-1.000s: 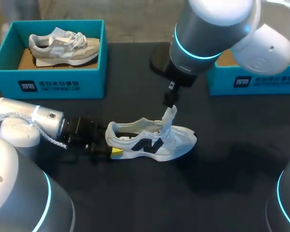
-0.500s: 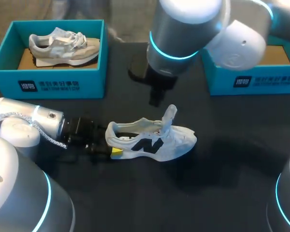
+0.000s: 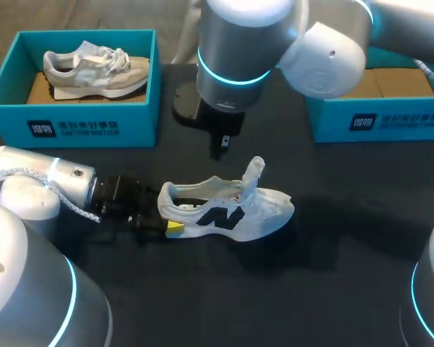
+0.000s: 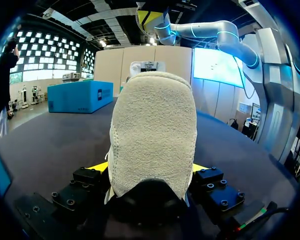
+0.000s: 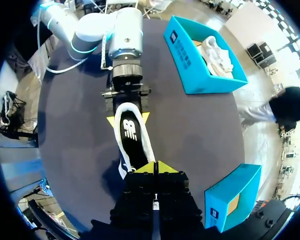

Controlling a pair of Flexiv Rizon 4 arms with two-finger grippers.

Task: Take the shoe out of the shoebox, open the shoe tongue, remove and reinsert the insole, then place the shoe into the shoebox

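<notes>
Shoe (image 3: pixel 227 210) sits on its sole on your table (image 3: pixel 332 282), tongue (image 3: pixel 253 173) upright, heel clamped in your left gripper (image 3: pixel 170 219). Your right gripper (image 5: pixel 154 169) hangs above it, fingers closed on nothing. Teal shoebox (image 3: pixel 390 123) stands far right, well apart.

Dark matte tbl (image 3: pixel 361 289), soft shadows.

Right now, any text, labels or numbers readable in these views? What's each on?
Left shoebox front: white print, too small to read.
Right shoebox front: white print, too small to read.
Shoe side: a dark logo mark, no words.
Tongue label: blurred.
Insole: white mark, unreadable.
</notes>
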